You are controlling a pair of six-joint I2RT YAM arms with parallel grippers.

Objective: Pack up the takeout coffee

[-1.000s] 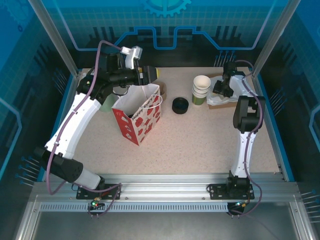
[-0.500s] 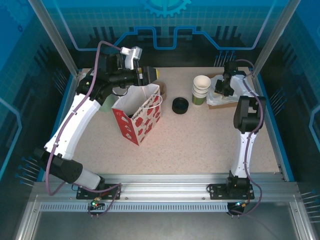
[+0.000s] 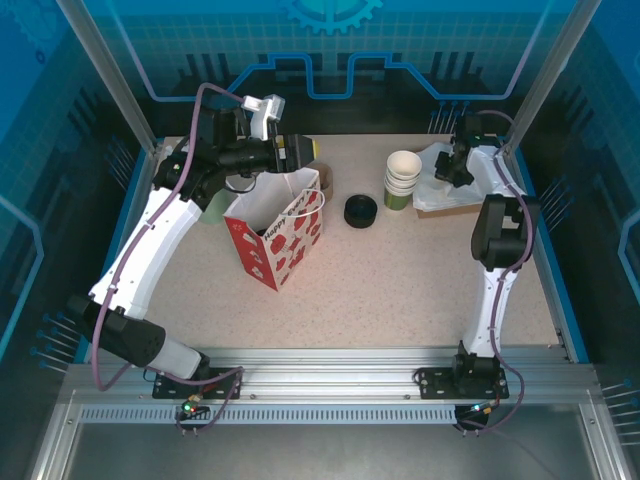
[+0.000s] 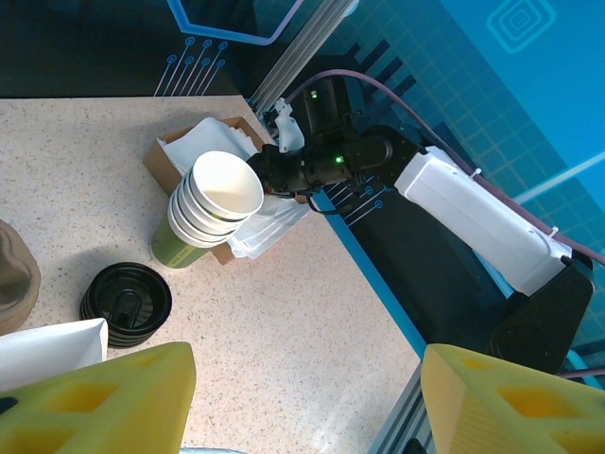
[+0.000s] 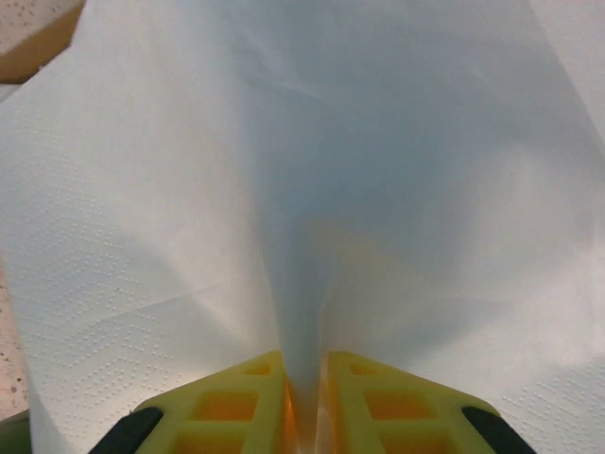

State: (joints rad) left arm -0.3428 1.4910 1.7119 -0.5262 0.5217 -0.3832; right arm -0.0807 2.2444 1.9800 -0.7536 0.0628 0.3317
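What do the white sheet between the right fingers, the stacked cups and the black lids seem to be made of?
The white sheet looks like soft, matte tissue paper: it gathers into a pleat and shows fine embossed dots. The stacked cups are probably paper: green outside, smooth white inside, with thin rolled rims. The black lids are likely thin plastic, slightly glossy, with moulded ridges.

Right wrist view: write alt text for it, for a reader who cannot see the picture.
The right pincer, its two yellow fingers almost together, pinches a raised fold of a white paper napkin that spreads across nearly the whole frame. A corner of brown cardboard peeks in at the top left.
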